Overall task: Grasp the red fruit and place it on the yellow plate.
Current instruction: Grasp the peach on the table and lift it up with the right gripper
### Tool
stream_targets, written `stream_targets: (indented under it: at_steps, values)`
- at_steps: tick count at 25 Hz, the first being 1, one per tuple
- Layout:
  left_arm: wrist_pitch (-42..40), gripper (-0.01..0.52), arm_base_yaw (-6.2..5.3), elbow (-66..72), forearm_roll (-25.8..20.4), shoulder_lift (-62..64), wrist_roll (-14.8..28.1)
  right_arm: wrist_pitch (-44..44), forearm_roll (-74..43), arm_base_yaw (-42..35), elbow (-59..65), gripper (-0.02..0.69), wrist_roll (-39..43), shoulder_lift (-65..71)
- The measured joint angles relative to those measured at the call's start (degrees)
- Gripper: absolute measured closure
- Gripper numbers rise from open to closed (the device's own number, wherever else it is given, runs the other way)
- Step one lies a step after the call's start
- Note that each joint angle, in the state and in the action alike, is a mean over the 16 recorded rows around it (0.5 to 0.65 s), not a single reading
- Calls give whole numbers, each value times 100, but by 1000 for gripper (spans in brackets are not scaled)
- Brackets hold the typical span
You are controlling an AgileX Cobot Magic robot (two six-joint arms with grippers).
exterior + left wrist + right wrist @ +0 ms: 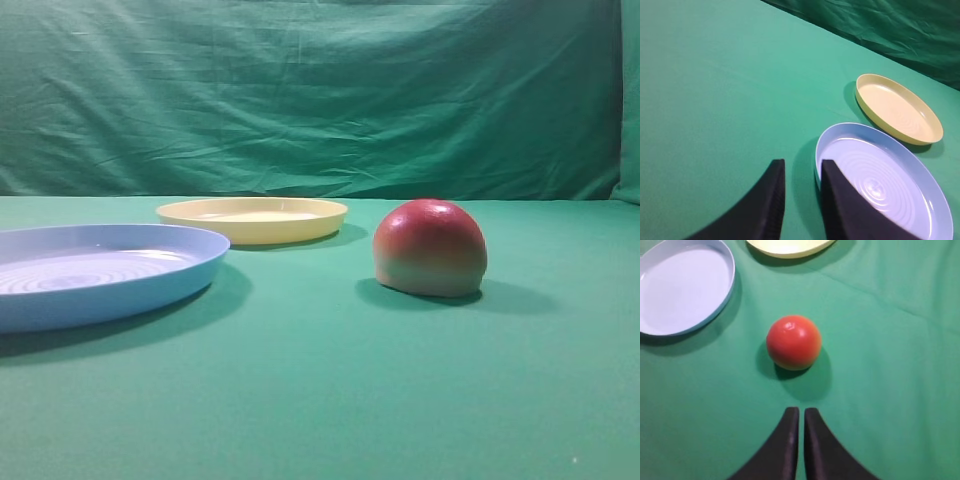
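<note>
A: Where does the job stand?

B: At the very start, I'd judge. In the right wrist view the right hand (799, 412) sits nearest the lens with its two dark fingers pressed nearly together, holding nothing. Just beyond its tips, toward 12 o'clock, the red fruit (793, 342) rests untouched on the green tabletop (890, 365).

A: So what does the next move need?

B: That hand must spread wide enough to straddle the dome, advance toward 12 o'clock and drop around it. Then carry it farther out to the yellow plate (790, 247), only an edge of which shows at the top, about 12 o'clock from the fruit. The blue plate (682, 287) lies at 10 o'clock and must be avoided.

A: And the other arm?

B: The left hand (800, 172) hovers with a narrow gap between its fingers, empty, near the blue plate's rim; the yellow plate is beyond, at 1 o'clock.

A: What does one view add?

B: The left wrist view misses the fruit. The exterior high view shows the fruit's flat pale base on the cloth, but neither hand.
</note>
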Motion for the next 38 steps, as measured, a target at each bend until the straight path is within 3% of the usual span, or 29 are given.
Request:
stream_targets:
  at_steps: [9,12,15,25,28,32,38]
  values:
    - [0,357,0,0,0,0,0,-334,-1331,1392,-962,662,1055,1544]
    - [0,357,0,0,0,0,0,-446,-1729,1716,-1206,627,1408,1992]
    - [0,357,0,0,0,0,0,-509,-1962,1899,-1417,538,1629,2391]
    - [0,357,0,0,0,0,0,-887,-2048,1989,-1791,141,1715,3413]
    - [0,357,0,0,0,0,0,-1066,-2040,1989,-1810,64,1716,3684]
    - [0,357,0,0,0,0,0,-1306,-2012,1989,-1817,62,1716,4022]
    - [0,357,0,0,0,0,0,-1470,-1940,1989,-1918,171,1716,4376]
